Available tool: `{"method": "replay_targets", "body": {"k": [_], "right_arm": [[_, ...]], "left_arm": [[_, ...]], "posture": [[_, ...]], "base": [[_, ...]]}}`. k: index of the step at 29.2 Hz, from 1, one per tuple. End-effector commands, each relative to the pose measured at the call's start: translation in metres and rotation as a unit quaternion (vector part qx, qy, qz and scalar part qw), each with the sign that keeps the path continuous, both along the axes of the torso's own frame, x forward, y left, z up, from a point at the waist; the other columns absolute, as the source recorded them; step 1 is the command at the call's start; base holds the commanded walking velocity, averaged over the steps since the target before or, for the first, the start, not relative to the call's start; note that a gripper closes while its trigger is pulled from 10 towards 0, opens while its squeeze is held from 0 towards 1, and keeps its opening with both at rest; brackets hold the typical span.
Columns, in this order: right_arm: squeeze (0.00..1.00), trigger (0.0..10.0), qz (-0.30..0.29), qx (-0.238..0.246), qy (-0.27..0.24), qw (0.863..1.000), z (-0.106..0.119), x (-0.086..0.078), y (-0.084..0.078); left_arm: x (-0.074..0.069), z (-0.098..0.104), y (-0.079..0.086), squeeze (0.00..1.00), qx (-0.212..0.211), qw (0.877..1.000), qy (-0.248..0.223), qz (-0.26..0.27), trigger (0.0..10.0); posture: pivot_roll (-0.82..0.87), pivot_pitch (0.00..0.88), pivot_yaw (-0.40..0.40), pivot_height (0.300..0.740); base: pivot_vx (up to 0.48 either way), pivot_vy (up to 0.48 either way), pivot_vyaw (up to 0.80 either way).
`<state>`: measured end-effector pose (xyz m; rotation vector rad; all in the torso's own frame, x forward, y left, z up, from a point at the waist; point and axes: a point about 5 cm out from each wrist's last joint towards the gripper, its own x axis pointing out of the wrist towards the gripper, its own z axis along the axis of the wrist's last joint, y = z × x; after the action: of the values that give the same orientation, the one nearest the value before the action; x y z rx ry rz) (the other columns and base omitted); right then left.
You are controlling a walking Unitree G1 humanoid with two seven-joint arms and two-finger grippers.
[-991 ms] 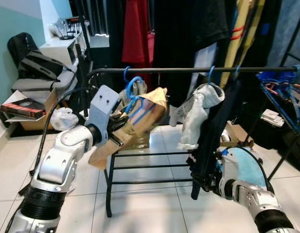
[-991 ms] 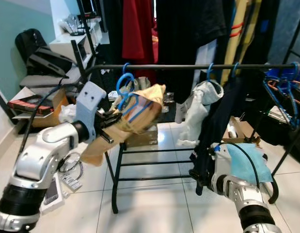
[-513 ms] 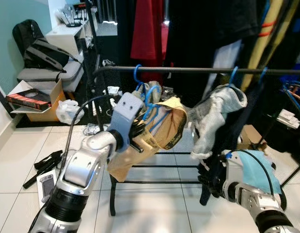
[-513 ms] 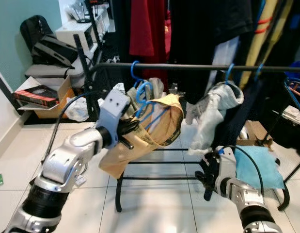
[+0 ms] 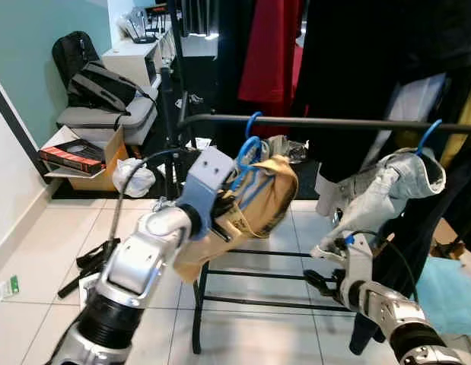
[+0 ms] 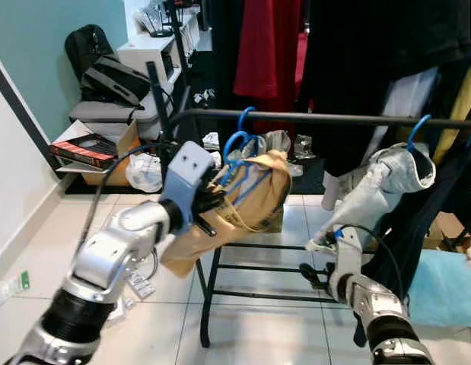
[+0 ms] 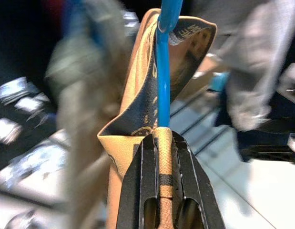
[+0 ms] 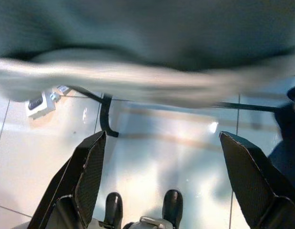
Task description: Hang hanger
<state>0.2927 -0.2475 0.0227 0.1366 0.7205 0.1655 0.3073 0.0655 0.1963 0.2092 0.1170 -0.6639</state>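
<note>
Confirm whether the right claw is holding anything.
No. The right claw is spread wide open over bare floor tiles, with nothing between its fingers.

Bright indoor light; wrist views blurred, perhaps motion.

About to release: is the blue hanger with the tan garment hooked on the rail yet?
Cannot tell: the blue hanger's hook sits near the rail; left gripper clamps the tan garment.
</note>
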Motion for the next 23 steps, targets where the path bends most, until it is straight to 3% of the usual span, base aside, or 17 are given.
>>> {"method": "replay_targets", "body": {"k": [1,9,20,23], "right_arm": [[0.0,10.0,-0.002,-0.007,-0.004,1.0,0.001,0.0009,-0.003],[0.0,10.0,-0.012,-0.006,-0.005,1.0,0.0004,0.0018,-0.0036],[0.0,10.0,-0.008,-0.007,-0.004,1.0,-0.0012,0.002,-0.0015],[0.0,10.0,-0.008,-0.007,-0.002,1.0,-0.0024,0.0016,-0.0008]], "left_arm": [[-0.0037,0.0081,-0.0082,0.0,-0.007,1.0,-0.013,-0.02,10.0],[-0.0058,0.0096,-0.0133,0.0,-0.017,0.999,-0.014,-0.032,10.0],[-0.001,0.0076,-0.011,0.0,-0.012,1.0,-0.006,-0.006,10.0],[0.0016,0.0072,-0.01,0.0,-0.011,1.0,-0.004,0.018,10.0]], "posture": [[-0.09,0.0,0.026,0.74],[-0.09,0.0,0.028,0.74],[-0.09,0.0,0.028,0.74],[-0.09,0.0,0.028,0.74]], "base": [[0.3,0.0,-0.77],[0.302,0.0,-0.78],[0.307,0.0,0.0],[0.0,0.0,0.0]]}}
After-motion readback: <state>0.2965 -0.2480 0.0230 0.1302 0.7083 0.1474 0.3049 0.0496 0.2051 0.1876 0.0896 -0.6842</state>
